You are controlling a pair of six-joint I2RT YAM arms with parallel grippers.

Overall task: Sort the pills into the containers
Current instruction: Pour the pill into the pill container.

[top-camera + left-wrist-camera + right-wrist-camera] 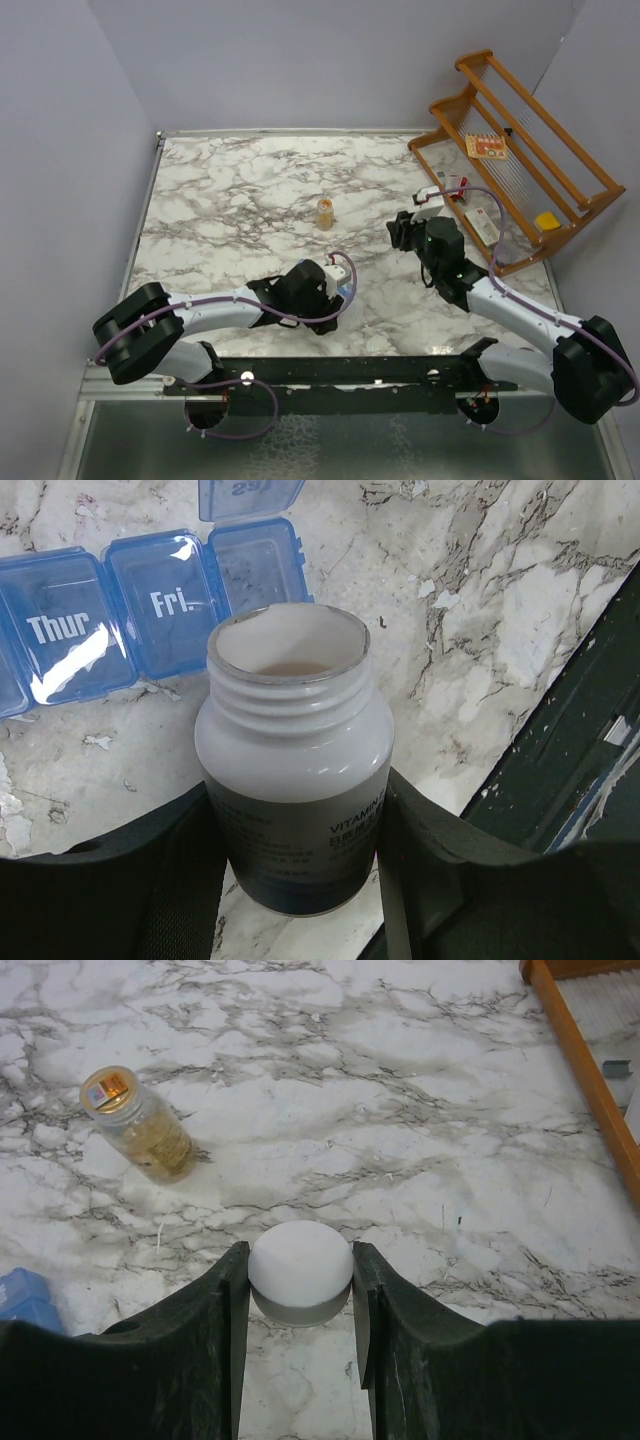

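My left gripper [297,810] is shut on a vitamin bottle [295,780], dark below and white above, with its mouth open; something pale tan shows deep inside. Just beyond it lies the blue pill organizer [110,610]: the "Thur" and "Fri" lids are shut, and the end compartment [252,568] stands open and looks empty. In the top view the left gripper [330,285] is at the near middle of the table. My right gripper [300,1270] is shut on the white cap [300,1258] well above the marble; in the top view it [403,230] is right of centre.
A small amber bottle [325,212] stands upright mid-table, and shows in the right wrist view [140,1125]. A wooden rack [520,150] holding small packets stands at the back right. A dark rail [580,740] runs along the table's near edge.
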